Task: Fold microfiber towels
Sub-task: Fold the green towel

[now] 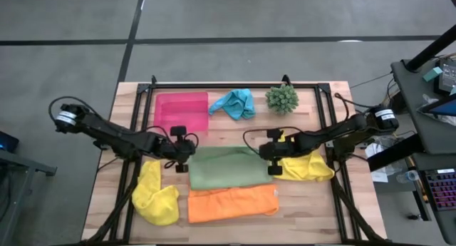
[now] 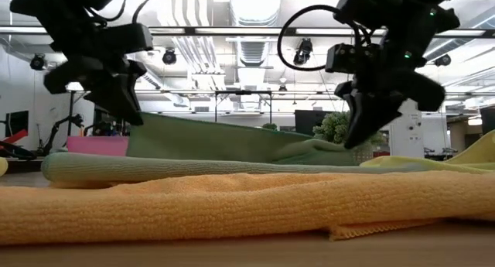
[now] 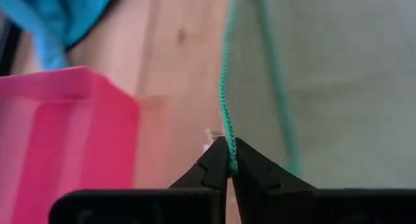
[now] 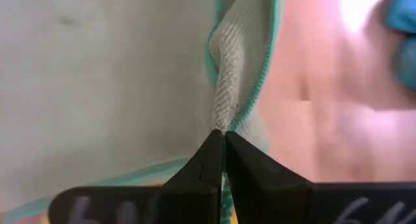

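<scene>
- The light green towel (image 1: 222,168) lay spread at the middle of the table (image 1: 313,210), between the two grippers, and in the low view its far part rose off the surface as a slanted sheet.
- The left gripper (image 1: 184,152) was clamped on the towel's far left corner; its wrist view showed the teal-stitched hem (image 3: 225,123) pinched between the closed fingertips.
- The right gripper (image 1: 271,155) was closed on the towel's far right corner, where the wrist view showed a bunched fold of cloth (image 4: 229,74) running into the fingertips.
- The orange towel (image 1: 232,202) lay folded into a long band just in front of the green one, touching its near edge.
- One yellow towel (image 1: 156,196) sat crumpled at the near left of the table, beside the orange towel's left end.
- The other yellow towel (image 1: 308,167) lay at the right, under the right arm and touching the green towel's right side.
- The turquoise towel (image 1: 234,103) was bunched at the far side of the table, between the pink tray (image 1: 181,112) and the spiky green plant ball (image 1: 282,98).
- The pink tray lay just beyond the left gripper, near the green towel's far left corner.
</scene>
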Available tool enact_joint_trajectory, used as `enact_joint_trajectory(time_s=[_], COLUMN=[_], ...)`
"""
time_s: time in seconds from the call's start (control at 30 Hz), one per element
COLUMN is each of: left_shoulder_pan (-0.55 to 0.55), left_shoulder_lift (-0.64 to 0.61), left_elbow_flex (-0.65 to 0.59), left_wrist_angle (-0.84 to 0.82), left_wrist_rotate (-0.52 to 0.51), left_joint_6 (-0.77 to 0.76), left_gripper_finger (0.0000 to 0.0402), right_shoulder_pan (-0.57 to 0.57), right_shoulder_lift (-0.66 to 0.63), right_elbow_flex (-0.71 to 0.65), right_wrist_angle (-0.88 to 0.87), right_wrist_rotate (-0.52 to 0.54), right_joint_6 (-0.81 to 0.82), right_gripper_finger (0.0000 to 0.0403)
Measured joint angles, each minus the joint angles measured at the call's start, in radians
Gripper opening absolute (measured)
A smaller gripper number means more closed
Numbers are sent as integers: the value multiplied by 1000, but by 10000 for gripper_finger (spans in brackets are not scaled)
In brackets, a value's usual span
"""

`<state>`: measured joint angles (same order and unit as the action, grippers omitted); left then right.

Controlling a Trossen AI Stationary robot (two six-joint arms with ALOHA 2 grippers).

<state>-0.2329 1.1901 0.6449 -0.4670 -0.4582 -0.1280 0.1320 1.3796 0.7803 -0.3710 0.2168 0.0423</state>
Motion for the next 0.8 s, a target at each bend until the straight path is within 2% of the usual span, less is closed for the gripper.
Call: enact_joint_trajectory(time_s=[0.23,0.5,0.8], left_shoulder_pan=[60,91,98], left_shoulder_lift=[35,83,151], left_elbow_flex=[-4,-13,-12], left_wrist_angle=[3,5,13], left_wrist_rotate=[-105,-107,-127], left_joint_6=[-22,-23,-24], left_gripper_finger=[1,1,1], right_shoulder_pan=[-88,-177,-227], right_shoulder_lift=[-25,-24,-23], right_elbow_flex=[0,0,0], right_wrist_angle=[2,8,18], right_wrist_rotate=[22,31,30], right_joint_6=[-9,-31,-54], right_gripper_finger=[8,8,15])
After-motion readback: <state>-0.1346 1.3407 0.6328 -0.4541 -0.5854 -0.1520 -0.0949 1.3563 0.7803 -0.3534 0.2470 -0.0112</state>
